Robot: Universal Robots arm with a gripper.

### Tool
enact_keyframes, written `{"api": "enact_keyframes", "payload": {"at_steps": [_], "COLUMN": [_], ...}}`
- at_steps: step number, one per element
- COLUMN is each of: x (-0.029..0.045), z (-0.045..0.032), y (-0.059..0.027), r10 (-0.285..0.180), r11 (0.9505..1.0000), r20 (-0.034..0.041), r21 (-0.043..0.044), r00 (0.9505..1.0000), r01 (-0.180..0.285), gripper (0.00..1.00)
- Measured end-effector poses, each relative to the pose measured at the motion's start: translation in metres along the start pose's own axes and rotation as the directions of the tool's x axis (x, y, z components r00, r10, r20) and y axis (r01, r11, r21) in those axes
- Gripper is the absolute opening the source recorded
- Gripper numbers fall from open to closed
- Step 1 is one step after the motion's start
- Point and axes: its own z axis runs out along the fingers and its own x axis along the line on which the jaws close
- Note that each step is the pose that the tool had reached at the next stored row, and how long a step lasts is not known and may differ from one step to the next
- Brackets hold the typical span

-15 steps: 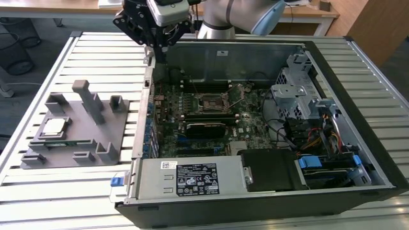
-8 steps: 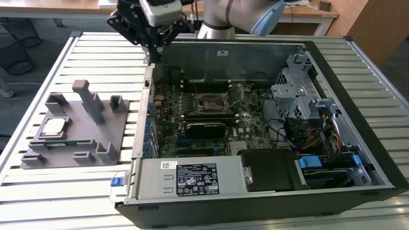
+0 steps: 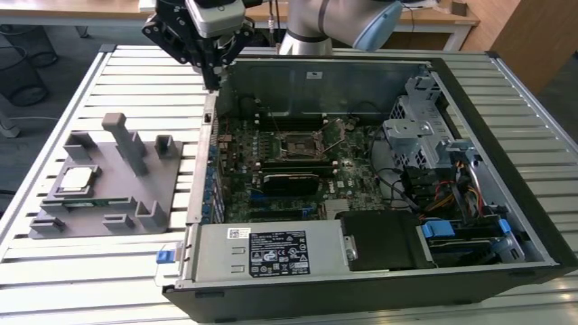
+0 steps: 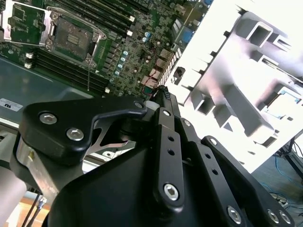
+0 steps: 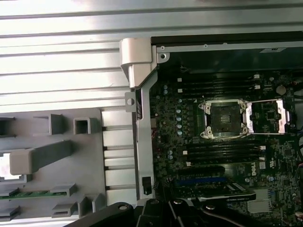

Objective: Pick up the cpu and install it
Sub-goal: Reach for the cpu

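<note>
In the exterior view, the cpu [image 3: 76,178] is lying on the grey holder [image 3: 113,169] on the tabletop [image 3: 135,74]. It is well apart from the claw [image 3: 215,80], which is hanging over the edge of the case [image 3: 361,84].

In the second wrist view, the fingers [image 4: 169,142] are looking pressed together with nothing between them, though I am not quite sure.

In the first wrist view, the socket [image 5: 222,118] is sitting open and empty.

So picking up and installing are both waiting to be done.
</note>
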Motion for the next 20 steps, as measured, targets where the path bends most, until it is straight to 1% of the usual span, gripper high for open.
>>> {"api": "enact_keyframes", "payload": {"at_steps": [20], "x": [0.0221], "z": [-0.0001], "y": [-0.0017], "r10": [0.000], "r11": [1.0000], "r20": [0.0000], "r21": [0.0000], "r00": [1.0000], "r01": [0.000], "gripper": [0.11]}}
